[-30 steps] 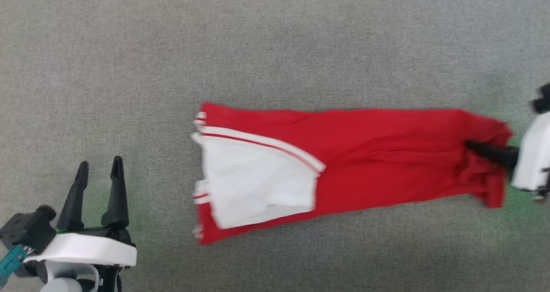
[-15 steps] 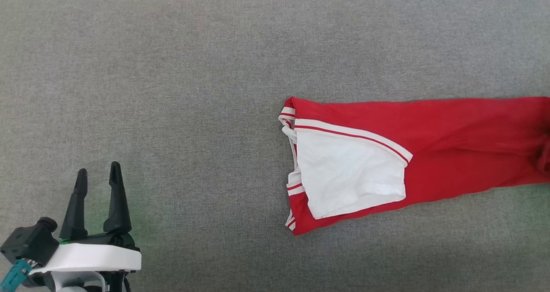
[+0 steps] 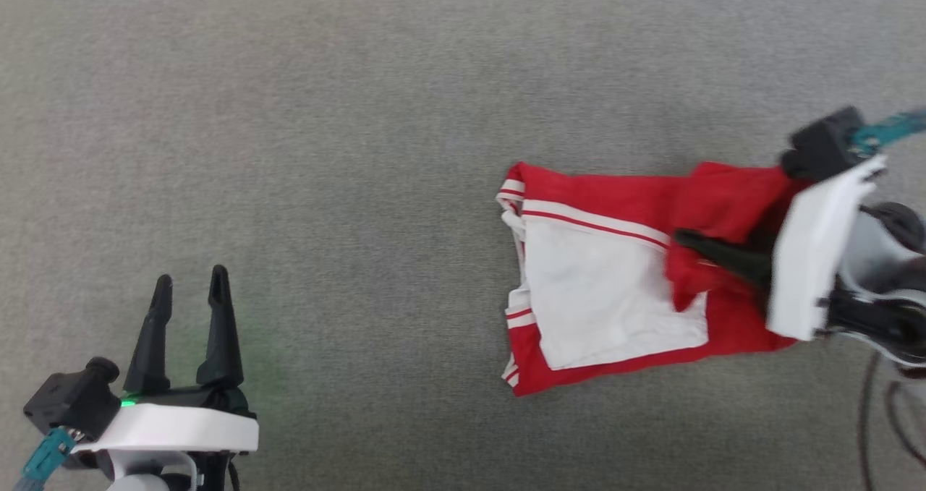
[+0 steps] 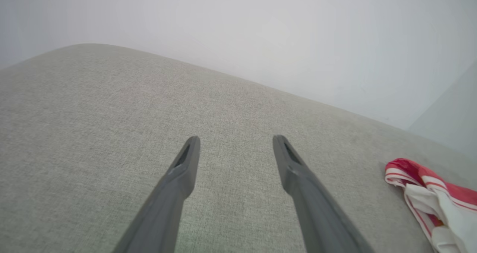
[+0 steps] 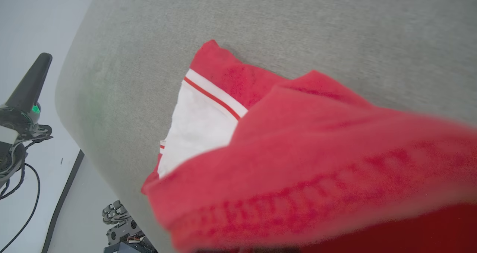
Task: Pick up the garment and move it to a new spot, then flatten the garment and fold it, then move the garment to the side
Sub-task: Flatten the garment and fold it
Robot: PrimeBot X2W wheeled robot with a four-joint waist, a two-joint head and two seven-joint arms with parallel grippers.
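The garment [image 3: 615,296], red with a white sleeve and striped trim, lies on the grey padded surface [image 3: 362,151], right of centre. My right gripper [image 3: 686,238] is shut on its red hem end, which is lifted and doubled back leftward over the body, reaching the white sleeve. In the right wrist view the held red cloth [image 5: 298,141] drapes over and hides the fingers. My left gripper [image 3: 191,278] stands open at the lower left, well clear of the garment, nothing between its fingers [image 4: 235,139]. The garment's collar end [image 4: 436,193] shows at the left wrist view's right edge.
The grey surface ends in a rounded edge [image 5: 70,107] with pale floor, a black cable [image 5: 22,186] and dark equipment [image 5: 123,223] beyond it. A white wall [image 4: 261,29] stands behind the surface. Bare grey fabric lies between the left gripper and the garment.
The head camera has shifted. My right gripper has carried the red hem end leftward over the stretched-out garment, doubling it back so it looks about half as long. The left gripper stays open.
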